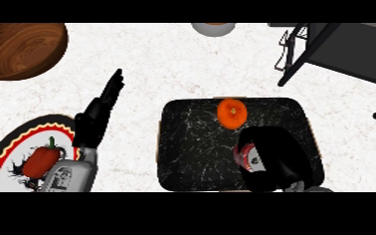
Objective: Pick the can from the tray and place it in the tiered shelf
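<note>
A black marbled tray lies on the white counter at lower centre. My right hand is over its right half, fingers curled round the can, of which only a red and white sliver shows at the hand's left edge. An orange fruit sits on the tray's far side, just above the hand. The black tiered shelf stands at the upper right corner. My left hand rests open on the counter left of the tray, fingers straight and pointing away.
A wooden bowl sits at the upper left. A patterned plate at the lower left holds a red pepper. A grey cup shows at the top edge, centre.
</note>
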